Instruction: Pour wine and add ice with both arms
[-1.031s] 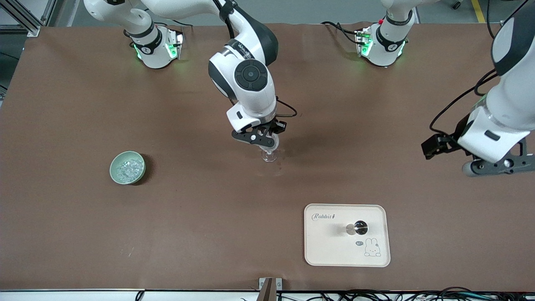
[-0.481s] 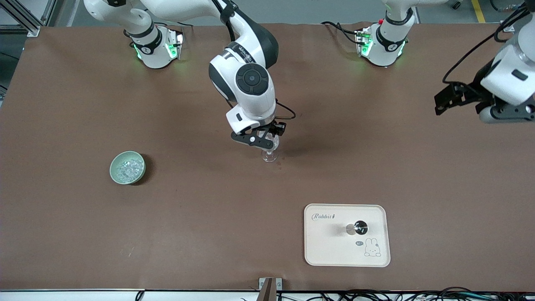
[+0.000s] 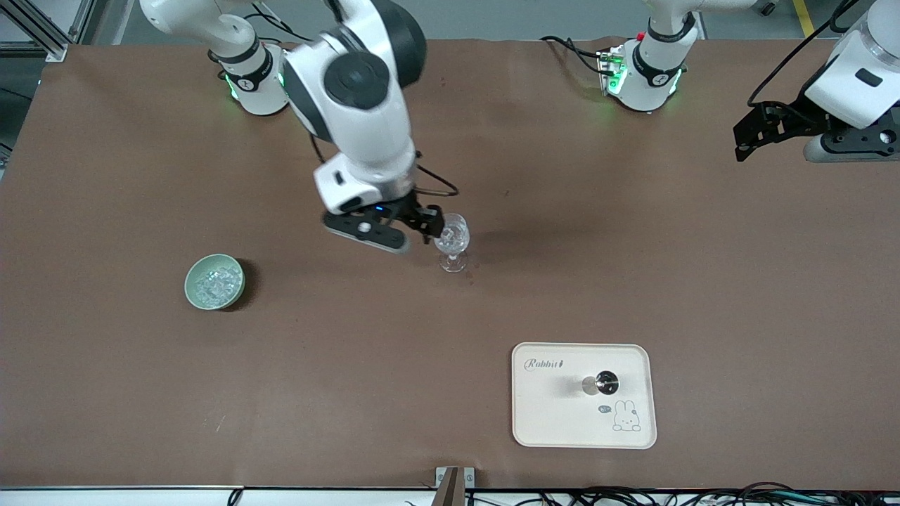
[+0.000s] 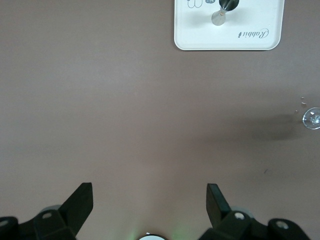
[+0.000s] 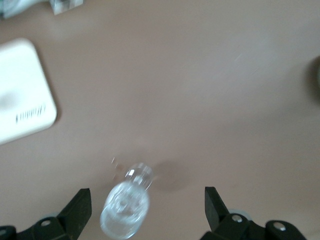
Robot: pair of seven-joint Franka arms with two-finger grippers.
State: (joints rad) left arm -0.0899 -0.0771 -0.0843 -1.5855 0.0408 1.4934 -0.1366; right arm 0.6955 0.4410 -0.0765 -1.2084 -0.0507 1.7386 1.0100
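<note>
Right gripper (image 3: 394, 232) spread wide, holds nothing, up beside glass (image 3: 451, 239). Glass stands upright on table (image 3: 140, 386). Left gripper (image 4: 149, 200) spread wide, high over table, waits.

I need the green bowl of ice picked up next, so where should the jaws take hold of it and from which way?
Grip the pale green bowl at its rim, coming straight down from above. It sits upright with an open top and ice heaped inside, so one jaw probably goes inside the wall and one outside. The right gripper, open beside the glass, is the closer one.
</note>
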